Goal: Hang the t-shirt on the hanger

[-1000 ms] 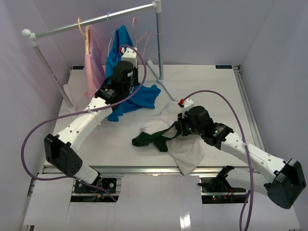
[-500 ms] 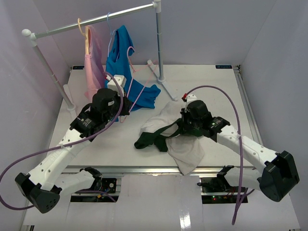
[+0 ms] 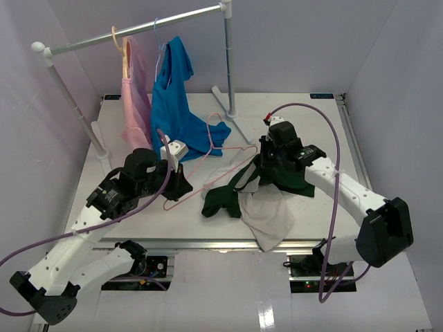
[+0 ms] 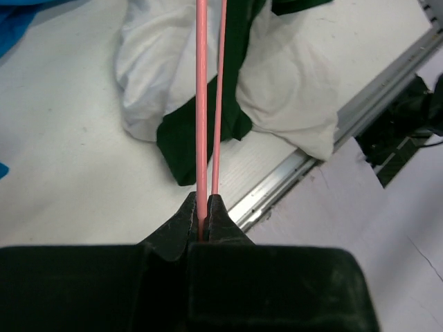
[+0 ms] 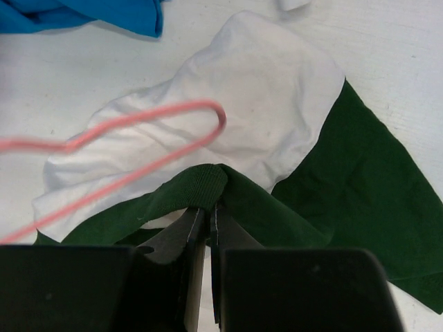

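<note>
The t-shirt point(image 3: 266, 216) lies crumpled by the tabletop's near edge, right of centre. The left gripper point(image 4: 201, 207) clamps the pink hanger point(image 4: 201, 104) by its wire. Farther back, the right gripper point(image 5: 205, 216) pinches the shirt's dark green neckband.

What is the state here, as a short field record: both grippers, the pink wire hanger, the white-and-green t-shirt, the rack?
left gripper: shut on the thin pink wire hanger, pinching one wire
right gripper: shut on a green ribbed edge of the white t-shirt with dark green sleeves
hanger: far end over the shirt's white fabric
t-shirt: crumpled on the white table, not on the hanger
rack: bright blue shirt and pale pink garment hanging
</note>
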